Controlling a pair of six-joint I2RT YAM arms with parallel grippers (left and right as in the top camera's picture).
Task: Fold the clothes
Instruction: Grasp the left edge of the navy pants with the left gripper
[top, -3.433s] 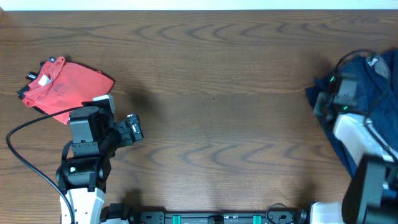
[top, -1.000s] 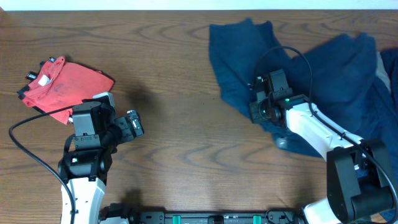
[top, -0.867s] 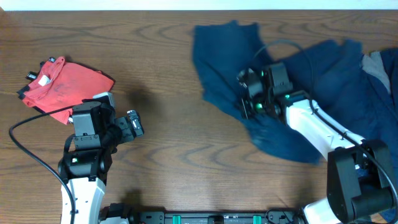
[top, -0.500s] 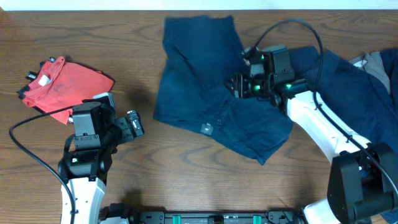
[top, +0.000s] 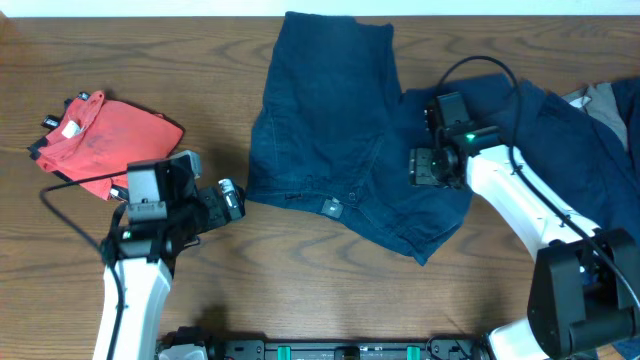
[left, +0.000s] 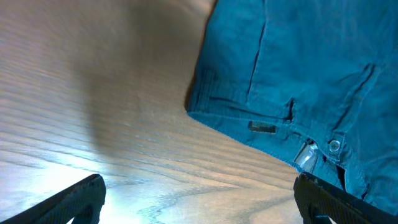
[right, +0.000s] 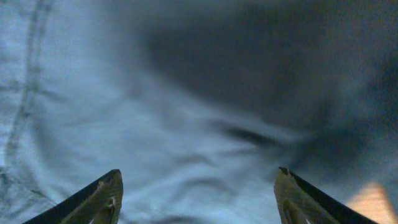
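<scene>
**Overhead view.** The navy shorts (top: 335, 120) lie spread flat on the table (top: 300, 300). One leg reaches toward the far edge, and the waistband (top: 298, 197) faces the robot. Half a second earlier the cloth was already spread flat in nearly the same place. 3.4 s earlier this part of the table was bare.

The right gripper (top: 424, 166) rests over the right-hand part of the shorts. It has drawn back from the spot nearer the shorts' centre where it was half a second ago. Right of the shorts, and touching them, is a navy heap (top: 590, 160) of further clothes.

The left gripper (top: 230, 199) sits just left of the waistband, apart from it. Its arm has shifted toward the shorts since the previous frame. A red garment (top: 105, 140) lies well to the left of the shorts and has not moved.

**Left wrist view.** The left gripper (left: 199, 199) has its fingers spread wide, with nothing between them. A corner of the shorts (left: 298, 56) fills the upper right. The waistband (left: 236, 118) and a metal button (left: 334, 145) are visible, and bare wood lies between the shorts and the fingers.

**Right wrist view.** The right gripper (right: 198, 196) is also spread wide and holds nothing. The shorts (right: 155, 106) fill the frame, blurred, so whether the fingers touch the cloth cannot be told.
</scene>
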